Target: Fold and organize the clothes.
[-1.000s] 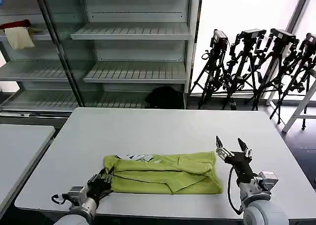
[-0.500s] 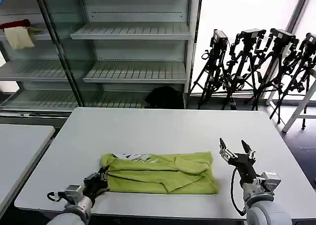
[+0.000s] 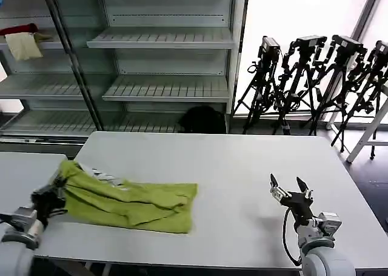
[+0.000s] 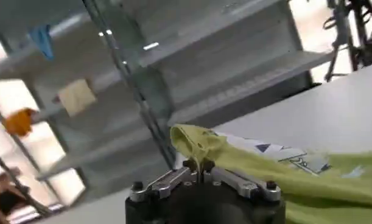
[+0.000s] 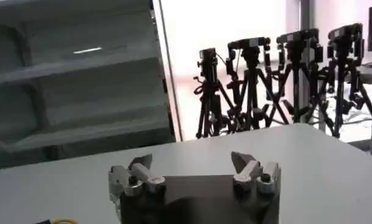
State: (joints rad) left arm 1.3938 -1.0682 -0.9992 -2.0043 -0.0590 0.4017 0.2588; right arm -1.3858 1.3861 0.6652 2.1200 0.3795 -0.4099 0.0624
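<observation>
While the left gripper (image 3: 53,194) keeps its jaws clamped on one end of the green t-shirt (image 3: 130,198), the shirt lies bunched in a long band on the white table (image 3: 224,167), toward the table's 9 o'clock edge. The pinched end is lifted well off the surface and hangs past the edge, over the gap to the neighbouring table (image 3: 24,167). The rest trails flat toward 3 o'clock. A white printed label (image 3: 104,176) shows near the held end.

Left wrist view confirms it: fingers (image 4: 173,181) closed together, with a fold of green fabric standing up between them.

My read: gripping one end lets the arm drag the whole band sideways, with table friction holding the loose folds roughly in shape. Lifting only one end keeps most of the cloth in contact, so it doesn't unfold.

The right gripper (image 3: 290,188) sits at roughly 4 o'clock on the table, well apart from the shirt, jaws wide apart, holding nothing. It looks parked clear of the cloth's path.

Risk: the fabric is thin and only one end is gripped, so the trailing end at 3 o'clock could skew or bunch further. The fold isn't tidy yet; I'd call it mid-task.

Behind the table are a shelving unit (image 3: 163,39) and tripods (image 3: 315,82), neither involved.
</observation>
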